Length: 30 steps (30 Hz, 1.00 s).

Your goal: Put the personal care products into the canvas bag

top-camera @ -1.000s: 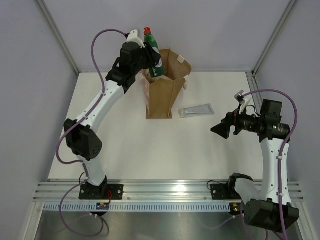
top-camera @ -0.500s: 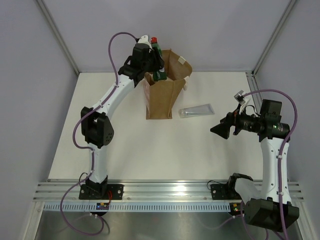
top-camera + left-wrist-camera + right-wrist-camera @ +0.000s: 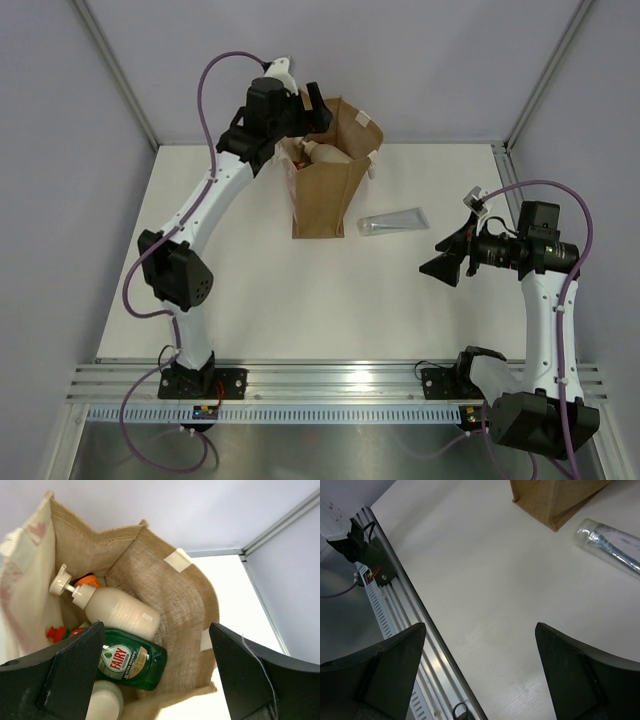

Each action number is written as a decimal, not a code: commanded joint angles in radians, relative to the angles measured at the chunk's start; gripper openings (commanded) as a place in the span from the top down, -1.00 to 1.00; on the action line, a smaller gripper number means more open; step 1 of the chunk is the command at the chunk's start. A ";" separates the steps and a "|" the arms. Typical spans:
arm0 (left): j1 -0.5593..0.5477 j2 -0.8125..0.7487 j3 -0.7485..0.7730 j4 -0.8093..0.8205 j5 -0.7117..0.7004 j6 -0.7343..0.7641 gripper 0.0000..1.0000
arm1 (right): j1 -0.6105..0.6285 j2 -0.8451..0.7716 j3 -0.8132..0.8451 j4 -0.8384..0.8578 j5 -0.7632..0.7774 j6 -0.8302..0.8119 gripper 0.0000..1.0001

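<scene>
The canvas bag point(image 3: 325, 195) stands open at the back of the table. My left gripper point(image 3: 312, 112) hovers over its left rim, open and empty point(image 3: 156, 630). Below it, inside the canvas bag point(image 3: 180, 595), lie a dark green bottle point(image 3: 132, 660), a beige pump bottle point(image 3: 120, 611), an orange bottle point(image 3: 89, 580) and a pale bottle point(image 3: 106, 700). A silver tube point(image 3: 393, 222) lies on the table just right of the bag, also seen from the right wrist point(image 3: 610, 542). My right gripper point(image 3: 446, 262) hangs open above bare table point(image 3: 480, 626), right of the tube and nearer the front.
An aluminium rail point(image 3: 330, 385) runs along the near edge, also in the right wrist view point(image 3: 390, 600). Grey walls and slanted frame posts point(image 3: 115, 70) close in the back and sides. The bag's lower corner point(image 3: 555, 500) shows at the top of the right wrist view.
My left gripper has opened over the bag and the dark green bottle it held now lies inside. The left arm shifted slightly back left. The right arm barely moved.
</scene>
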 commanded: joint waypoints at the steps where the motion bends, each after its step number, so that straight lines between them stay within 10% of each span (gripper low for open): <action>1: 0.003 -0.189 -0.051 0.037 0.050 0.072 -0.82 | -0.006 0.013 0.129 -0.127 0.002 -0.141 -0.99; 12: 0.020 -0.919 -0.886 0.242 0.099 0.118 -0.98 | 0.051 0.039 0.308 -0.388 0.215 -0.920 -0.99; 23: 0.022 -1.557 -1.408 0.008 0.188 0.040 -0.98 | 0.339 0.387 0.198 0.178 0.520 -0.669 -0.99; 30: 0.020 -1.657 -1.470 -0.072 0.185 0.048 -0.98 | 0.431 0.678 0.272 0.379 0.738 -0.665 -0.99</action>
